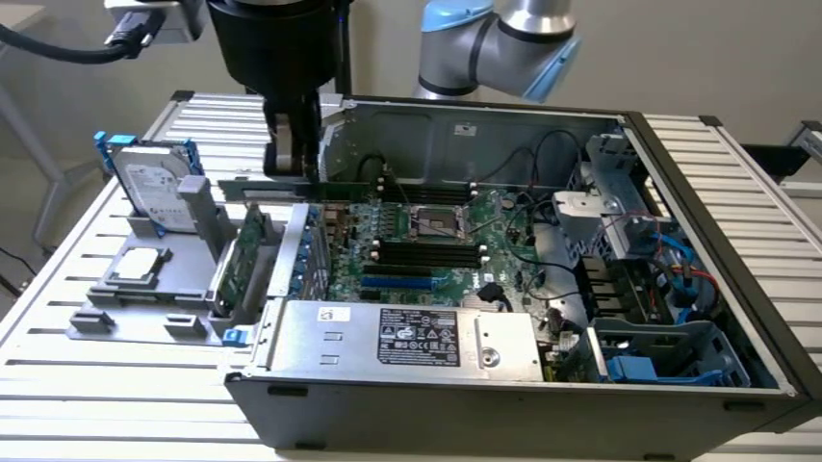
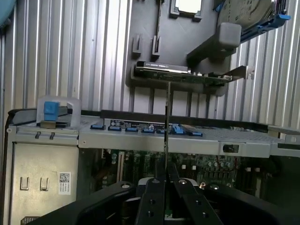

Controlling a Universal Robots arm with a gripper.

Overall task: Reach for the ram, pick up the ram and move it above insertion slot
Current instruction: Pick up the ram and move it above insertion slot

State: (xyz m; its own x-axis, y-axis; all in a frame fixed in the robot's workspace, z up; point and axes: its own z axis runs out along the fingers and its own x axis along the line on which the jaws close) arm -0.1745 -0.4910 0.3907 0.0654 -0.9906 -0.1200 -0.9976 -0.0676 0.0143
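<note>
Presently, items are being listed from largest to smallest.

Computer case (image 1: 719, 289): is being shown open on a slatted metal table (image 1: 77, 385), with the motherboard (image 1: 437, 241) exposed inside and its black slots (image 1: 424, 255) lying free.

Power supply (image 1: 411, 337): is being seen as a grey box with a label, at the near edge of the case.

Grey fixture (image 1: 141, 289): is being used just beside the case, on the exterior view's left, to hold a hard drive (image 1: 154, 192) upright and an expansion card (image 1: 244, 260) on edge.

Gripper (image 1: 293, 159): is being held over the case's edge on the exterior view's left, above the motherboard, with its fingers (image 2: 152, 201) closed almost fully on a thin board.

Ram (image 1: 302, 190): is being carried edge-up between the fingers, lifted clear of the fixture, and is showing in the wrist view as a thin vertical line (image 2: 167, 136).

Progress: reach and pick-up are being judged complete; the stick is judged to be hanging near, but not yet squarely above, the slots, so the positioning step is being counted as unfinished.
</note>
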